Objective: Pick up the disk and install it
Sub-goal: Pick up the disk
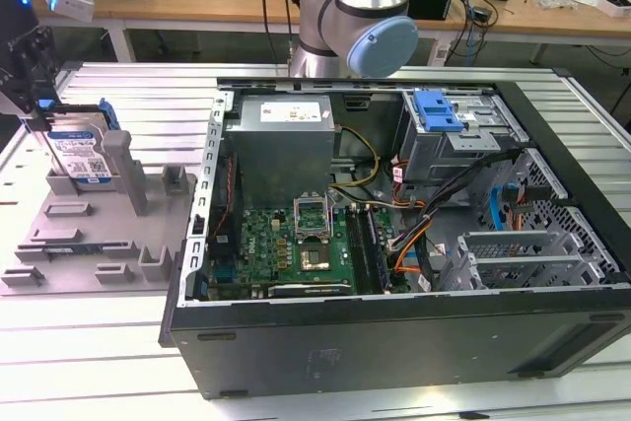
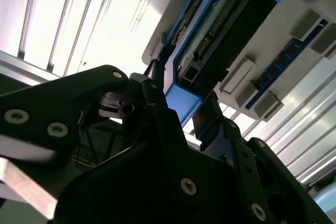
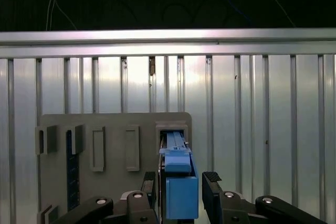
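On the tabletop (image 1: 118,86): ribbed metal, with an open computer case (image 1: 394,342) on it, green board (image 1: 296,244) and grey power supply box (image 1: 281,140) facing up. There's also a grey holder tray (image 1: 89,234) at the exterior view's left.
robot arm (image 1: 360,17): its base joint sits behind the case in the exterior view.
disk (image 1: 64,145): standing on edge in a slot of the tray. The exterior view gives you its white-and-blue label (image 1: 87,167), but I can't make out the print. Both wrist views look at its blue bracket (image 3: 181,198) end-on, and the second one adds the connector (image 2: 215,30) side.
gripper (image 3: 181,181): right over the disk, its body cut off at the exterior view's left edge.
fingers (image 3: 212,179): spread, one on each side of the bracket with a slim gap showing, so not clamped.
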`<state>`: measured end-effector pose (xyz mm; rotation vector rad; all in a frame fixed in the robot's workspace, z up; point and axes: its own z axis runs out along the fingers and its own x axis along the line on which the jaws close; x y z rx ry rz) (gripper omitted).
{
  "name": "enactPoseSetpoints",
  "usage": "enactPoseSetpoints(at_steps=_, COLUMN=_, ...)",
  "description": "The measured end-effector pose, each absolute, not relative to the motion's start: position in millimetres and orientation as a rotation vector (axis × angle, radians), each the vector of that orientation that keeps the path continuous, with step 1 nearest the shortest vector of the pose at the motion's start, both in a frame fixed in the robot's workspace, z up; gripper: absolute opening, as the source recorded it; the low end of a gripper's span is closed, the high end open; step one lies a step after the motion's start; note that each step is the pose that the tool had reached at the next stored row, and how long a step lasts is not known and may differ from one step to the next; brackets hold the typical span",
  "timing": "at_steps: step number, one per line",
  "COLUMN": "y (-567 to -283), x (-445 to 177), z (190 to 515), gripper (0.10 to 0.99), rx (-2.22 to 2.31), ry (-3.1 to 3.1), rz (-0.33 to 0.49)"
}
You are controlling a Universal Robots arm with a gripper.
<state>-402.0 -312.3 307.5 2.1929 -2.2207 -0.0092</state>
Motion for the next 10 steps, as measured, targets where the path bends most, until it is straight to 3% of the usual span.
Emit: enactPoseSetpoints(at_steps=10, y=-312.4, x=-401.8, z=302.3, gripper=0.482, rx=2.193, ry=-2.221, rz=-0.009)
